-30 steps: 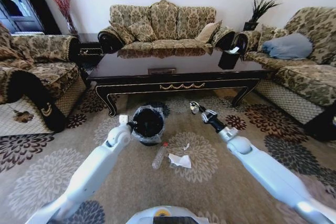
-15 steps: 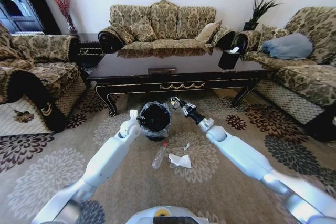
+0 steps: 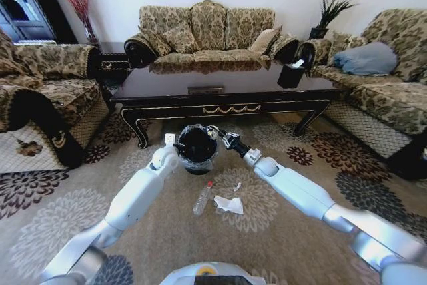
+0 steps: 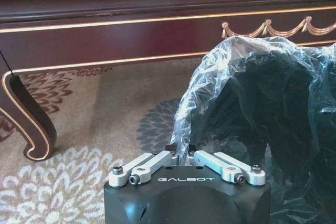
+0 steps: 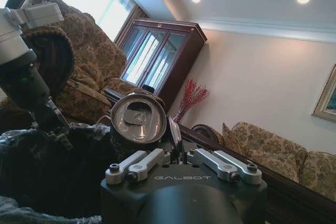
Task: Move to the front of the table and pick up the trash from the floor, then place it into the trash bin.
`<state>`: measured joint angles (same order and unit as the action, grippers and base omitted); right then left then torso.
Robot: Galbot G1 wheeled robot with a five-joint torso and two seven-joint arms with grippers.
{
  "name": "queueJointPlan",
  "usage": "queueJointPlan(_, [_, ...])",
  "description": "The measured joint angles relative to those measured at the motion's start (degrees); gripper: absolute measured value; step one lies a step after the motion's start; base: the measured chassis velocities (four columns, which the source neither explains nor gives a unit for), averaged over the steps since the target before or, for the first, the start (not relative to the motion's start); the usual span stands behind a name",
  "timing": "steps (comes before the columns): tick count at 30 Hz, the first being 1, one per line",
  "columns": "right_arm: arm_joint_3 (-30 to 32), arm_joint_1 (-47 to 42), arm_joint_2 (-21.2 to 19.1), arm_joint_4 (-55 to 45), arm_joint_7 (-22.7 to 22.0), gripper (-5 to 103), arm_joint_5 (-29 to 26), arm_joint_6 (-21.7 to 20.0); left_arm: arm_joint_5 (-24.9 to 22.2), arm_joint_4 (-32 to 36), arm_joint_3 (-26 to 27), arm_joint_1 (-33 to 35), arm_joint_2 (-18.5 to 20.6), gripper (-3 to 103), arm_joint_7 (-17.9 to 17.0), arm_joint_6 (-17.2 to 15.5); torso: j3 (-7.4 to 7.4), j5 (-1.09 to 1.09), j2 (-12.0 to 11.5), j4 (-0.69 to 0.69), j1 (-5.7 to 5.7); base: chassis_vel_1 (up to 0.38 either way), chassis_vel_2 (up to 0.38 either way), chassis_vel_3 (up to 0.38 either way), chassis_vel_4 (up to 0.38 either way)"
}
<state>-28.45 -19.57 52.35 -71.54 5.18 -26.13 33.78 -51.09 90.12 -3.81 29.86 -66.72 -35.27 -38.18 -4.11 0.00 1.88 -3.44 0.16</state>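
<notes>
Both arms reach forward and low. The right gripper clamps a can at the trash bin rim; the left gripper pinches the bin's clear bag at the opposite side. Bottle and paper lie nearer the robot on the floor.

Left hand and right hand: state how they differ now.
The left hand pinches the trash bin's clear liner; the right hand grips a drink can. The left hand sits at the bin's left rim, the right hand at its right rim. Both are shut, beside the bin.
</notes>
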Motion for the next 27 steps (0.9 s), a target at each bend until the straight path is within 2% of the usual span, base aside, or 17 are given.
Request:
queueJointPlan(11, [-2.1,2.1,0.9,1.4,-0.4,8,-0.2,-0.1,-0.2,-1.2,-0.1,-1.8,-1.3,2,0.0,0.2,0.0,0.0,0.0,0.0,0.0,0.0,0.0,0.0,0.0])
queueJointPlan(14, [-2.2,2.3,1.3,2.1,-1.0,24,-0.2,-0.1,-0.2,-1.3,-0.1,-2.2,-1.3,2,0.0,0.2,0.0,0.01,0.0,0.0,0.0,0.0,0.0,0.0,0.0])
queueJointPlan(17, [-2.2,2.5,1.4,2.3,-1.1,29,-0.2,-0.1,-0.2,-1.4,-0.1,-2.2,-1.4,2,0.1,0.2,0.0,0.0,0.0,0.01,0.0,0.0,0.0,0.0,0.0])
queueJointPlan(19, [-1.8,2.2,1.3,1.9,-1.5,40,-0.3,-0.1,-0.2,-1.1,0.0,-2.0,-1.3,2,0.1,0.2,0.0,0.0,0.0,0.01,0.0,0.0,0.0,0.0,0.0])
queueJointPlan(20, [-1.8,2.2,1.3,1.9,-1.5,40,-0.3,-0.1,-0.2,-1.1,0.0,-2.0,-1.3,2,0.1,0.2,0.0,0.0,0.0,0.01,0.0,0.0,0.0,0.0,0.0])
queueJointPlan(23, [-0.1,0.7,0.4,0.8,-1.9,56,-0.8,-0.3,-0.2,-0.5,0.3,-1.3,-0.6,2,0.1,0.2,0.0,0.01,0.0,0.0,0.0,0.0,0.0,0.0,0.0])
queueJointPlan(24, [-0.1,0.7,0.4,0.8,-1.9,56,-0.8,-0.3,-0.2,-0.5,0.3,-1.3,-0.6,2,0.1,0.2,0.0,0.01,0.0,0.0,0.0,0.0,0.0,0.0,0.0])
queueJointPlan(27, [0.9,0.0,-0.6,0.0,-1.9,67,-0.8,-0.3,-0.2,0.0,0.7,-0.7,0.1,2,0.1,0.2,0.0,0.0,0.0,0.0,0.0,0.0,0.0,0.0,0.0])
